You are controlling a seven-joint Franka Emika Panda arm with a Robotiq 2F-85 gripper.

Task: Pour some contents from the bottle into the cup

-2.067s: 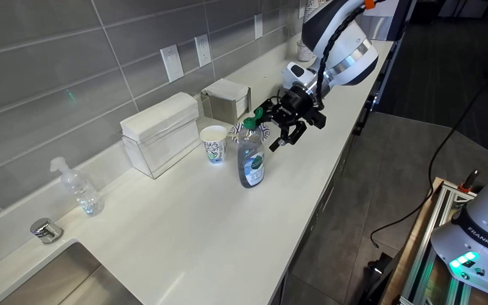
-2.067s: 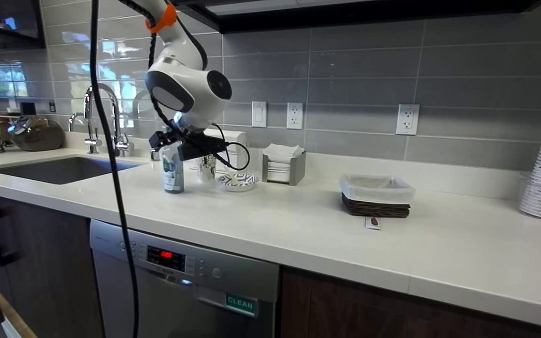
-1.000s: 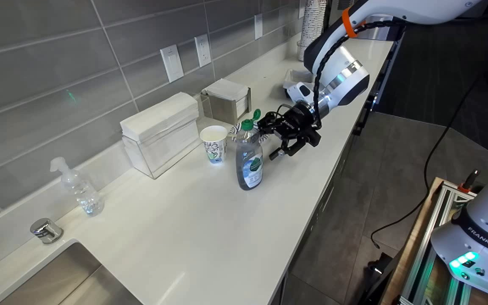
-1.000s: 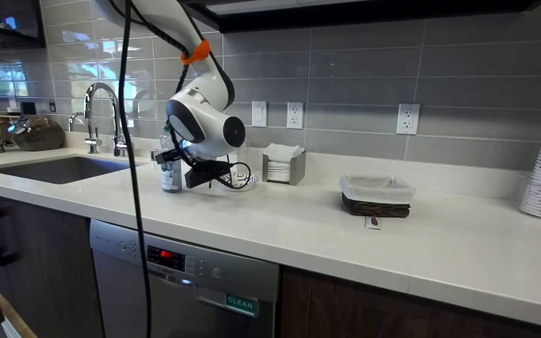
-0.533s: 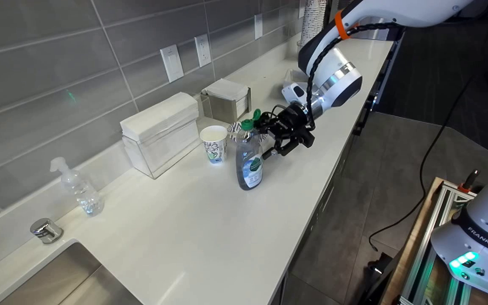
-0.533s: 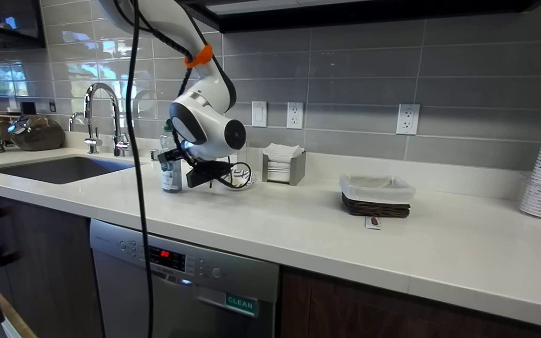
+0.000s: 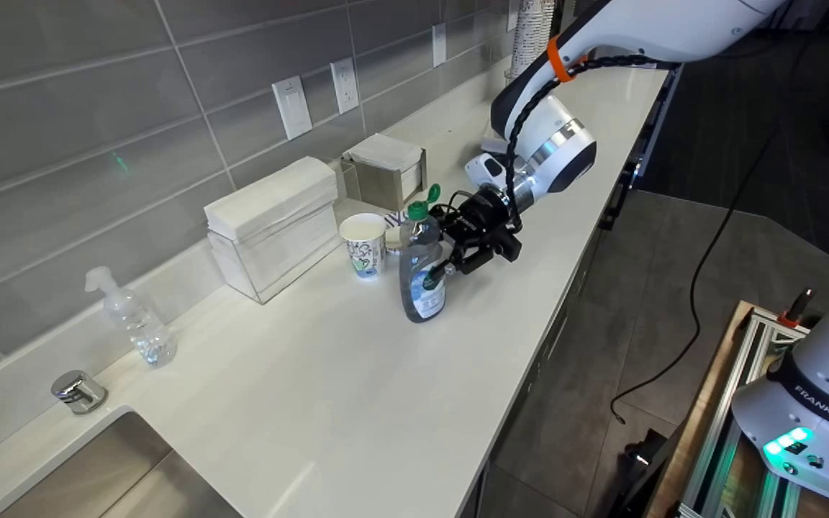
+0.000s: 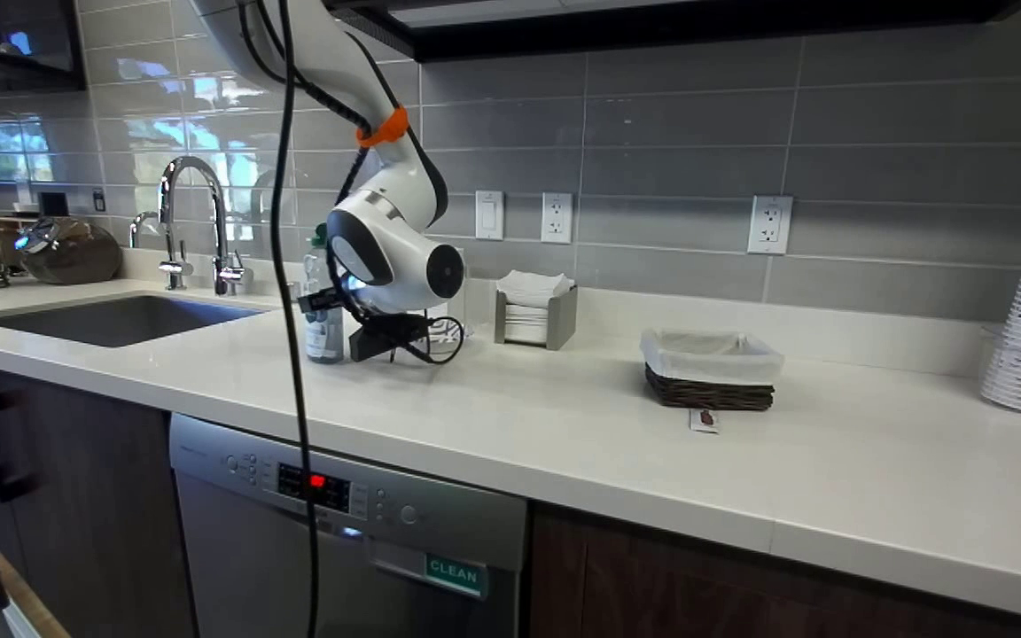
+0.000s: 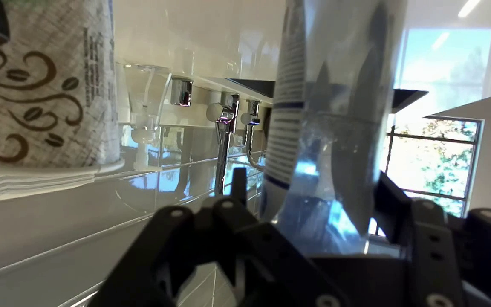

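Observation:
The clear bottle (image 7: pixel 420 252) stands upright on the counter, its green cap (image 7: pixel 418 210) flipped up and its blue-and-white label partly covered by a finger. My gripper (image 9: pixel 313 187) is open around it: in the wrist view the bottle (image 9: pixel 335 85) fills the space between the fingers. A visible gap separates the left finger (image 9: pixel 240 183) from the bottle; whether the right one touches cannot be told. Close behind the bottle is the white patterned paper cup (image 7: pixel 364 244), upright, also large at the left of the upside-down wrist view. The arm hides the far finger in an exterior view.
A patterned dish (image 7: pixel 394 219) lies behind the bottle, beside the cup. Napkin stacks in holders (image 7: pixel 278 223) line the wall. Farther along are a clear pump bottle (image 7: pixel 139 327) and the sink (image 8: pixel 120 319). A lined basket (image 8: pixel 710 394) sits at the opposite end.
My gripper has advanced onto the bottle and its fingers have drawn closer together, one now passing in front of the label. The bottle shifted slightly between the oldest frame and the following one.

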